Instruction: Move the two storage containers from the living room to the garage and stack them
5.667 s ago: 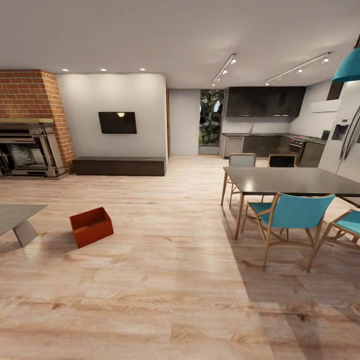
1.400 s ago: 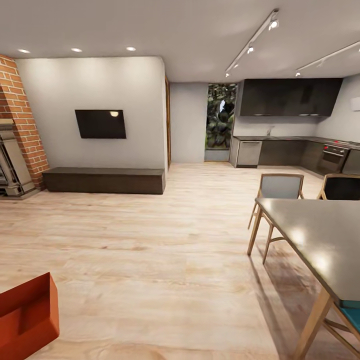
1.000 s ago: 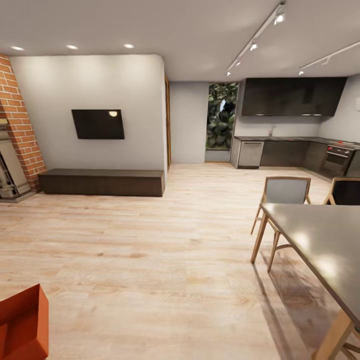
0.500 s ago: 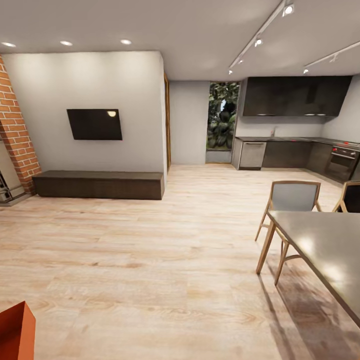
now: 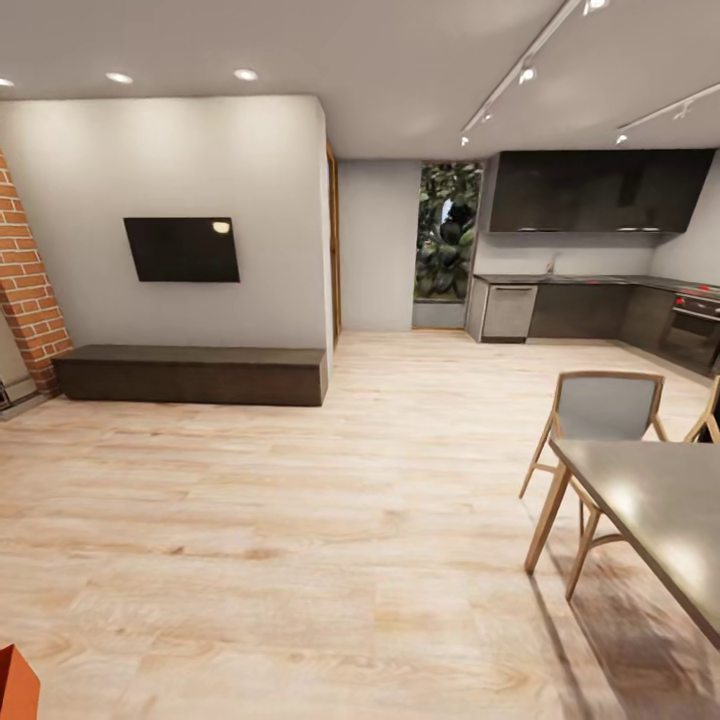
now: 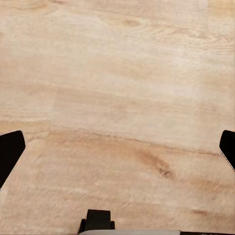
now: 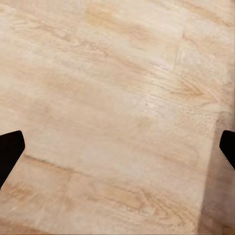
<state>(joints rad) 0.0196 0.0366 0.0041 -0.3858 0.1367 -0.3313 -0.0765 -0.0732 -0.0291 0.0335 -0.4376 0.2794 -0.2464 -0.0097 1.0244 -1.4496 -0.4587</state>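
Orange-red thin-walled storage container, one corner showing on light wood plank floor, judged light, rigid, best gripped by opposite rims; left gripper and right gripper both spread apart, empty.

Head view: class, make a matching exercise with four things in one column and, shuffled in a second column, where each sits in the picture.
Things:
1. TV
2. bench
3. chair
4. container

Places:
A. bottom left corner, only a sliver in frame
B. on the wall
C. on the floor against that wall, below the screen
D. at the table's far end

Pairs: 1-B, 2-C, 3-D, 4-A
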